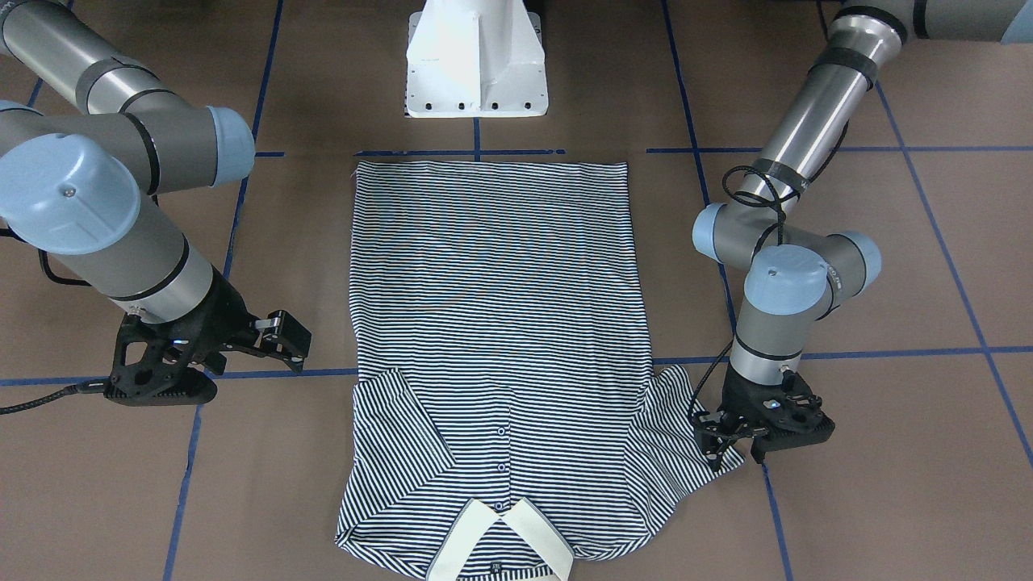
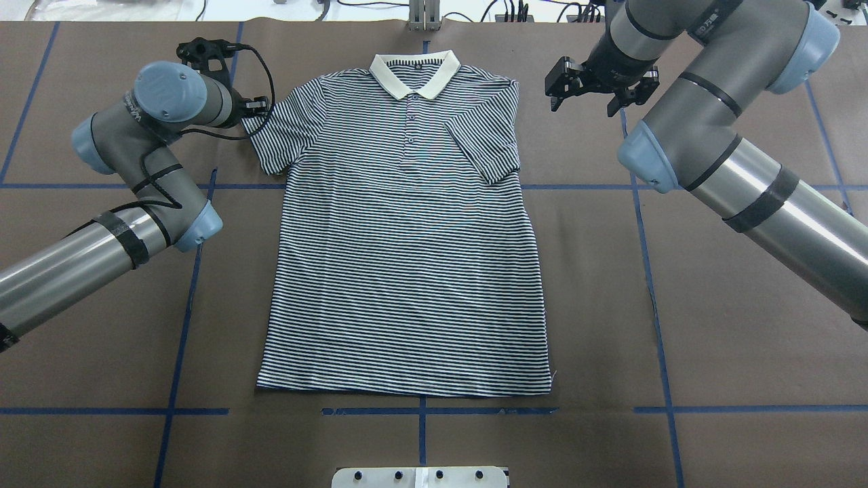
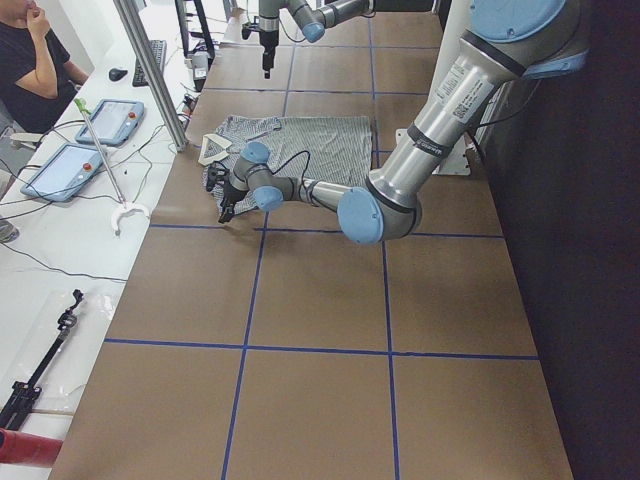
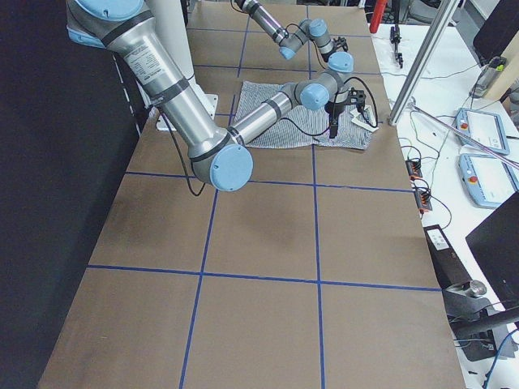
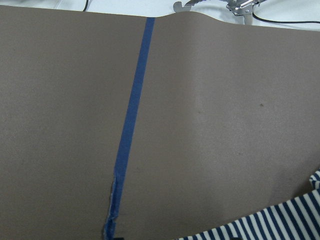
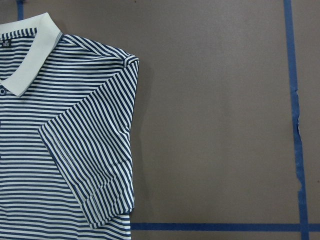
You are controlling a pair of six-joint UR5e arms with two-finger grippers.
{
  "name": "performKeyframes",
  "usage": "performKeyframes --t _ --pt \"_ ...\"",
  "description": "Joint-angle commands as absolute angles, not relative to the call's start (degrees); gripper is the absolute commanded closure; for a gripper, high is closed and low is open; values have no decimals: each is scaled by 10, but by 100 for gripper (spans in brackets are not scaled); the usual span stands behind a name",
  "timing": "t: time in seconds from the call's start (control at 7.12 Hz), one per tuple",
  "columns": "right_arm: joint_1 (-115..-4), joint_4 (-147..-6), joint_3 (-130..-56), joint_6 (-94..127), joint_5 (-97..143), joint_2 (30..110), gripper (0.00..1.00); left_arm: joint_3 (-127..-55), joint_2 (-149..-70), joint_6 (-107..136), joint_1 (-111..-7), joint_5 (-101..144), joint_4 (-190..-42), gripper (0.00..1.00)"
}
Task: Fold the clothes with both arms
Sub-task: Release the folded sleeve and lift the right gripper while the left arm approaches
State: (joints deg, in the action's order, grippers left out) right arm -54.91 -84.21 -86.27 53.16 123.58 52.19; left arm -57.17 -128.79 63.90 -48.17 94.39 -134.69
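Polo shirt (image 2: pixel 407 271) flat on table (image 2: pixel 678 305), front up. Left gripper (image 1: pixel 736 456) low at outspread sleeve's edge, jaws apart, nothing held. Right gripper (image 2: pixel 588 95) spread, empty; shirt's folded-in sleeve lies apart, inward of it. Neck label (image 6: pixel 6 44) unreadable.

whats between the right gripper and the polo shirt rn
Nothing but bare brown table cover lies between the right gripper and the polo shirt. The overhead view shows this, and the right wrist view agrees.
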Motion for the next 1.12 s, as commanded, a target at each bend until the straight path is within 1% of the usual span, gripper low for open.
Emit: performKeyframes --t 0.0,0.14,0.28,0.56,0.84,0.98 --pt "-545 -840 -861 539 1235 520 0 -570 -1294 639 -478 944 -1346 70" --pt "-546 -841 -860 539 1235 519 0 -570 -1295 639 -478 945 -1346 89" --pt "-545 -840 -860 539 1235 520 0 -570 -1297 629 -479 945 -1345 100" --pt "-546 -840 -860 533 1234 521 0 -586 -1316 628 -481 952 -1319 100" --pt "-546 -839 -857 531 1234 523 0 -657 -1345 635 -480 952 -1186 100" --pt "-546 -838 -858 530 1234 531 0 -659 -1374 678 -478 950 -1150 100"
